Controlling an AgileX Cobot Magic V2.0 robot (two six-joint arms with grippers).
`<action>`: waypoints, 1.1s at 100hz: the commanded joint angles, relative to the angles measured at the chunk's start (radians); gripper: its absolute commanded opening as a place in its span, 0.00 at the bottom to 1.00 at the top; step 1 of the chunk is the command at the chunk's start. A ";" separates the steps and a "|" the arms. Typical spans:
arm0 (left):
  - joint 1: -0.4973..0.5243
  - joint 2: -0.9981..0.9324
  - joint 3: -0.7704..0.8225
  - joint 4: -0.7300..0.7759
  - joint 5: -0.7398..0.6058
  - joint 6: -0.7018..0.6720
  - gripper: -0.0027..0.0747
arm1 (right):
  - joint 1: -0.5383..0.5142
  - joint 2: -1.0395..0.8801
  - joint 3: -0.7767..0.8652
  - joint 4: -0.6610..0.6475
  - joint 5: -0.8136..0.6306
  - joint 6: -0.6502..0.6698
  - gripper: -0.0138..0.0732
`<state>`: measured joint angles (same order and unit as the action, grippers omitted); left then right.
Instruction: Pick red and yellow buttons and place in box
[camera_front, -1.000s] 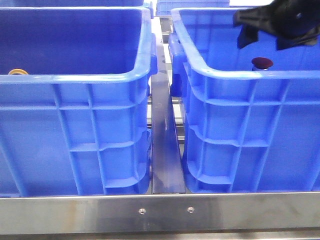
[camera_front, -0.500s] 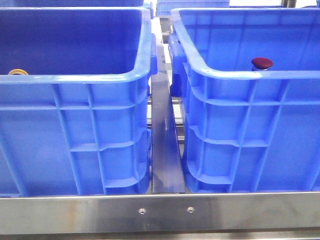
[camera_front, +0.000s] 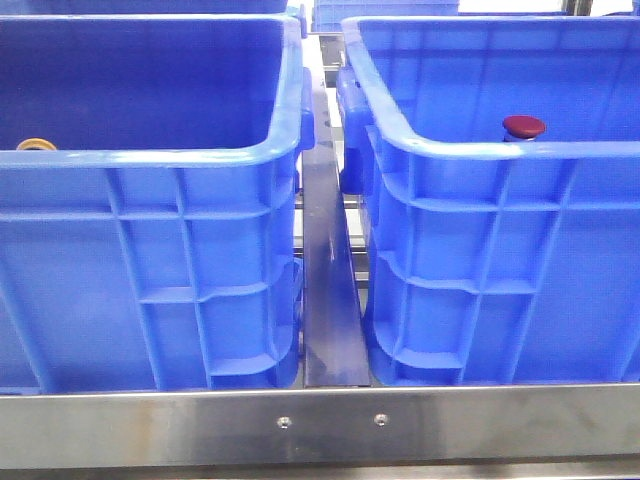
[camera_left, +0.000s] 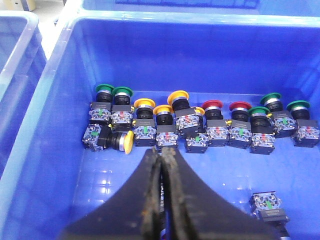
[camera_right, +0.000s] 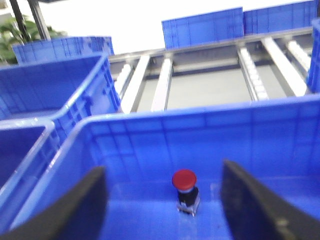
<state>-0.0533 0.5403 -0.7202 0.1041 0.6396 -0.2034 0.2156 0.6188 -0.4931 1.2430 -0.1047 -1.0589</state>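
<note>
And the right arm is gone from the front view! A second ago its dark bulk hung over the far corner of the right-hand crate (camera_front: 490, 150), above the red button (camera_front: 524, 125). Half a second ago it had already cleared out, and the space over that crate is open now.

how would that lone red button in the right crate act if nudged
The red button stands upright on a narrow base under a wider domed cap, so it probably tips easily. Once down, the round cap may let it roll. It looks rigid, and the smooth dome could be slippery.
</note>
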 joint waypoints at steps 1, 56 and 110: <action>0.002 0.003 -0.027 0.004 -0.073 -0.011 0.01 | -0.004 -0.029 -0.024 -0.007 -0.015 -0.006 0.51; 0.002 0.003 -0.027 0.017 -0.073 -0.011 0.47 | -0.004 -0.032 -0.024 -0.006 -0.010 -0.006 0.08; 0.002 0.232 -0.104 -0.007 -0.073 -0.009 0.81 | -0.004 -0.032 -0.024 -0.006 0.042 -0.006 0.08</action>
<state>-0.0533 0.7039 -0.7635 0.1042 0.6396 -0.2034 0.2156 0.5875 -0.4891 1.2430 -0.0525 -1.0589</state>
